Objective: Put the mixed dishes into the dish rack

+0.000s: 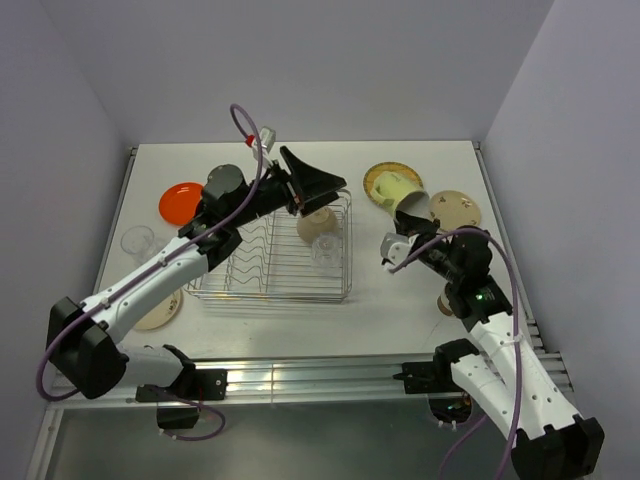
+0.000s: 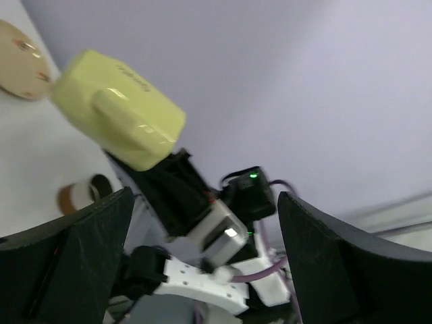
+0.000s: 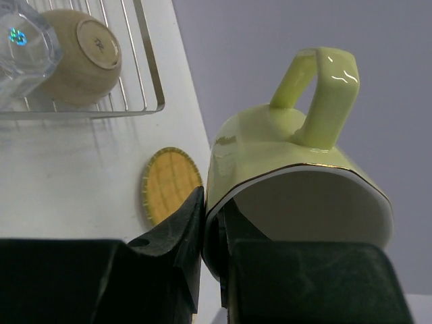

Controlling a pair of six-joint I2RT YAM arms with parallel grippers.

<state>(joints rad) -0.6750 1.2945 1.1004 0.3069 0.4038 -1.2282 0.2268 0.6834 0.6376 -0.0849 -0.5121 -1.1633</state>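
**Right gripper (image 3: 214, 233) clamped on the rim of the pale green mug (image 3: 297, 175), which hangs above the worktop (image 1: 385, 295).**

One finger sits inside the mug's mouth and one outside, and the handle points away from the gripper. Below the mug lies the yellow woven-pattern plate (image 3: 170, 183), with a bare strip of worktop between it and the right rim of the dish rack (image 1: 270, 285). Inside the rack's right end, the beige bowl (image 1: 314, 222) rests bottom-out, touching the clear plastic cup (image 1: 326, 250). The left gripper (image 1: 312, 180) hovers over the rack's far right corner, jaws wide apart and holding nothing. A tan plate (image 1: 456, 208) lies near the worktop's right edge. The brown metallic cup (image 1: 447, 300) lies on its side by the right arm. The orange plate (image 1: 180, 203) sits left of the rack.
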